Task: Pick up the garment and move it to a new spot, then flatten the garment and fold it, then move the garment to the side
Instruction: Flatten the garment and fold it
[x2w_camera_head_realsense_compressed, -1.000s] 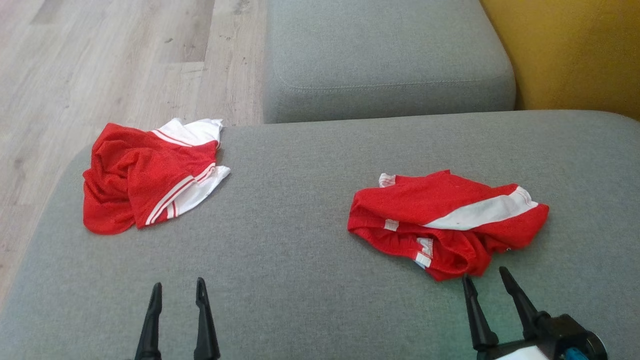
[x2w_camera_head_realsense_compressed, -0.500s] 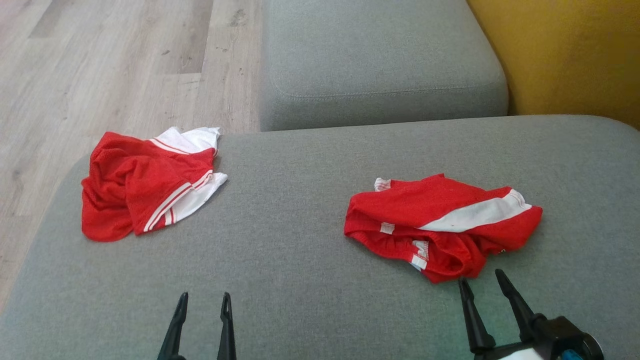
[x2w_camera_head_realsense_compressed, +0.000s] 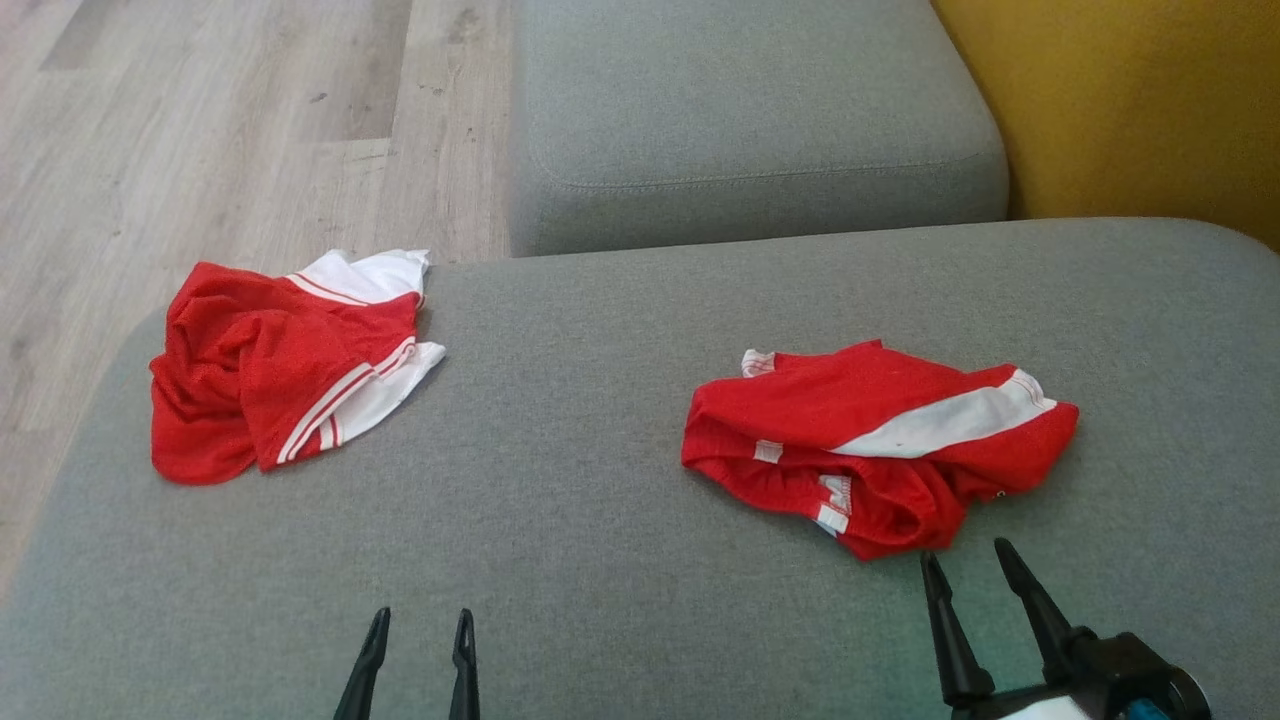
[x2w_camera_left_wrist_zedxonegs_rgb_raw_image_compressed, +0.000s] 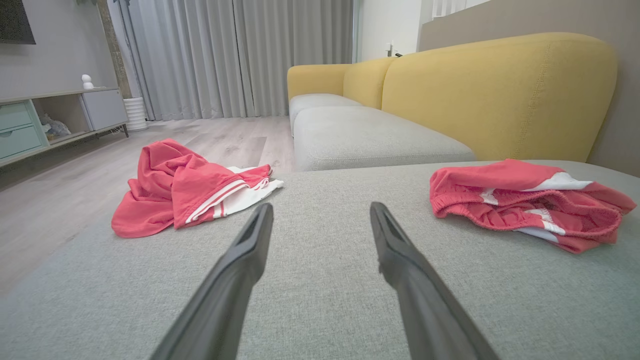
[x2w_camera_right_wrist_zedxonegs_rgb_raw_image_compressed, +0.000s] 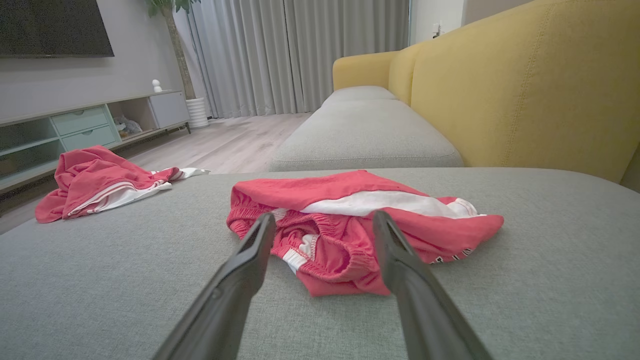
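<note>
The right gripper (x2w_camera_head_realsense_compressed: 965, 552) lies low and nearly level over the grey seat cushion (x2w_camera_head_realsense_compressed: 600, 520), its two dark fingers spread apart with nothing between them, pointing forward and angled slightly toward the other arm. Straight ahead of its tips, just short of contact, the red shorts (x2w_camera_head_realsense_compressed: 880, 440) sit crumpled with the elastic waistband bunched toward the fingers and a white side panel running across the top; in the right wrist view the two fingers frame that waistband. The left gripper (x2w_camera_head_realsense_compressed: 422, 613) is drawn farther back and held parallel to the cushion, its fingers also parted and empty, aimed at bare fabric. Ahead of it and off to its outer side, well apart from both grippers, a red mesh garment (x2w_camera_head_realsense_compressed: 270, 380) with white striped trim lies heaped at the cushion's far corner. Beyond the shorts a second grey cushion (x2w_camera_head_realsense_compressed: 750, 100) adjoins the first, and a yellow backrest (x2w_camera_head_realsense_compressed: 1130, 100) rises on the right gripper's outer side. A wood-plank floor (x2w_camera_head_realsense_compressed: 200, 120) stretches away to grey curtains (x2w_camera_left_wrist_zedxonegs_rgb_raw_image_compressed: 240, 55), a low cabinet (x2w_camera_right_wrist_zedxonegs_rgb_raw_image_compressed: 75, 130) with pale green drawers, and a dark screen (x2w_camera_right_wrist_zedxonegs_rgb_raw_image_compressed: 50, 25) on the wall above.
</note>
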